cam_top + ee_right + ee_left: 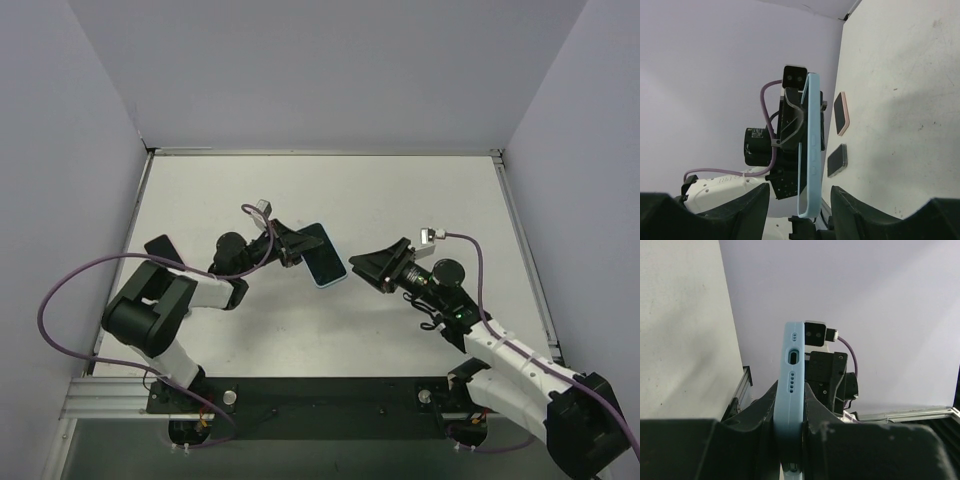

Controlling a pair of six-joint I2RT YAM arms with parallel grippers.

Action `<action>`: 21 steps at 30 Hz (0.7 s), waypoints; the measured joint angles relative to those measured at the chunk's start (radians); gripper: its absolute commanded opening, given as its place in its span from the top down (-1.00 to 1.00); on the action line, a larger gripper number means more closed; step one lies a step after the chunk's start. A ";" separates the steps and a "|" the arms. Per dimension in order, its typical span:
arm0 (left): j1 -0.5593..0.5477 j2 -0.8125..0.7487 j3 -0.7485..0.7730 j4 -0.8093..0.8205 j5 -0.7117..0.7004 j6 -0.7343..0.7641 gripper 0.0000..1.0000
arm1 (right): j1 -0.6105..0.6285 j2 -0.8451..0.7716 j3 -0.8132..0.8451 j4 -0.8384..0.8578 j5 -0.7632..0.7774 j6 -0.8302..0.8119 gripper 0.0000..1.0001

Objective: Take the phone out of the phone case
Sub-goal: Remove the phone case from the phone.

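Observation:
The phone (325, 252), dark screen up, sits in a light blue phone case (329, 284) held above the table's middle. My left gripper (296, 246) is shut on it from the left. In the left wrist view the case (792, 365) stands edge-on, pinched between both fingers of the left gripper (790, 412), port end facing the camera. My right gripper (357, 264) is open, just right of the phone's near corner. In the right wrist view the case's edge (811, 145) hangs ahead of the open right gripper (797, 212), clear of both fingers.
Two other phones lie flat on the table left of the held one: one in a pink case (841, 113) and one in a clear case (837, 160). White walls close the table's back and sides. The right arm (832, 372) shows just right of the case.

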 measured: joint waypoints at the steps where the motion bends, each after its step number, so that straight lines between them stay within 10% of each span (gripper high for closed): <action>1: 0.000 0.015 0.000 0.000 -0.002 -0.010 1.00 | 0.000 0.010 0.010 0.002 -0.002 -0.003 0.06; 10: 0.000 0.055 0.000 -0.002 -0.012 -0.039 1.00 | 0.031 0.180 0.040 0.064 -0.058 0.006 0.34; 16: 0.002 0.055 0.000 -0.002 -0.014 -0.036 1.00 | 0.065 0.216 0.040 0.102 -0.063 0.026 1.00; 21: 0.003 0.048 0.008 0.011 -0.022 -0.040 1.00 | 0.066 0.224 0.026 0.166 -0.043 0.093 1.00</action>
